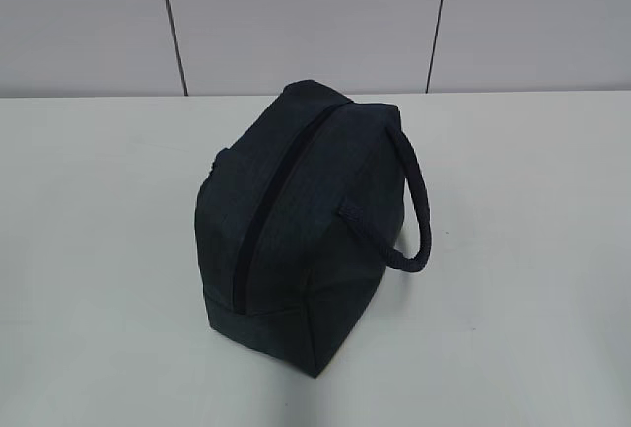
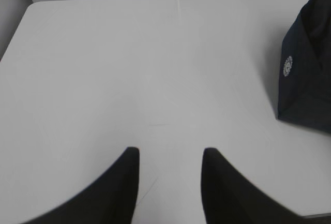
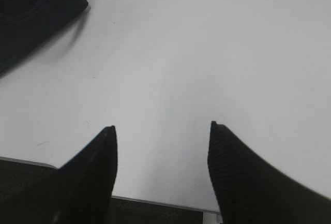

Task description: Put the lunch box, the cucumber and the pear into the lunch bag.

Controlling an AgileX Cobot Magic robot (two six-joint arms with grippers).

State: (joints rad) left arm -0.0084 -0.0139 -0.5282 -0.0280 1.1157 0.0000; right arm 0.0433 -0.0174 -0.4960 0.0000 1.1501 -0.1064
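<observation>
Lunch bag [image 1: 291, 220] sits alone mid-table in the exterior view, dark navy, boxy, standing on its base. Zipper [image 1: 279, 193] runs along the top ridge from far end to near end and looks closed; no lining shows. Looped strap handle [image 1: 414, 215] arcs out on the bag's right side and droops toward the white table [image 1: 99, 249]. Grey panelled wall [image 1: 296, 13] behind the table.

Neither arm appears in the exterior view.

Left wrist view: left gripper [image 2: 170, 154] hangs over bare table, its two dark fingers [image 2: 124, 182] spread w/ a clear gap, nothing btwn them. Bag's side panel fills the right edge of that view, well apart from the fingertips, w/ a small round pale logo [image 2: 288, 66] on the fabric.

Right wrist view: right gripper [image 3: 163, 131] also over bare table near its front edge, fingers [image 3: 232, 172] wide apart, holding nothing. Dark corner of the bag shows at upper left of that view, well clear of the fingertips.

Lunch box, cucumber & pear are not visible in any view; cannot tell from outside what the bag holds.
</observation>
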